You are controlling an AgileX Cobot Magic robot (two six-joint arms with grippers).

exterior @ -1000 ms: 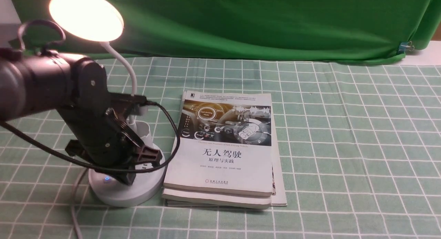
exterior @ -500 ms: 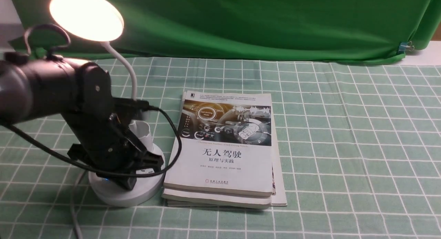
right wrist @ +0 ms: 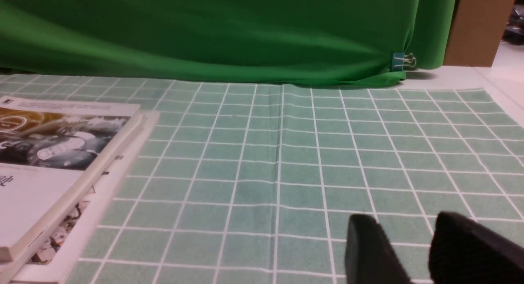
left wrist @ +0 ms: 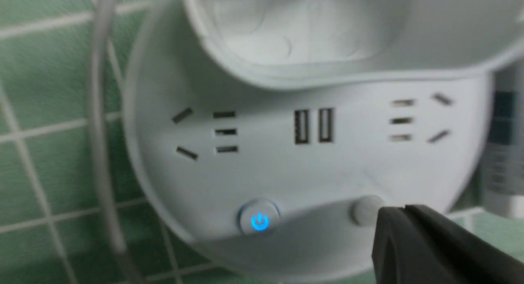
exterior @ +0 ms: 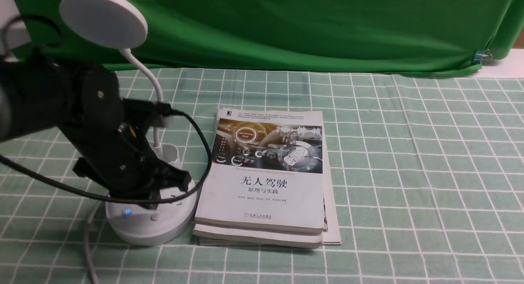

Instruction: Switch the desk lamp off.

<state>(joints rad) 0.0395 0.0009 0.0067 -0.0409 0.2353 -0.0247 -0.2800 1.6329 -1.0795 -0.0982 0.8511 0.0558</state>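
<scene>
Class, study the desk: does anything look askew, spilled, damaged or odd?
Only small things: the books are stacked unevenly, the bottom one jutting out on the right, and a button on the lamp base glows blue though its head is dark.

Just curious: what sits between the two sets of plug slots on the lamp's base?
Two USB ports, shown in the left wrist view.
</scene>
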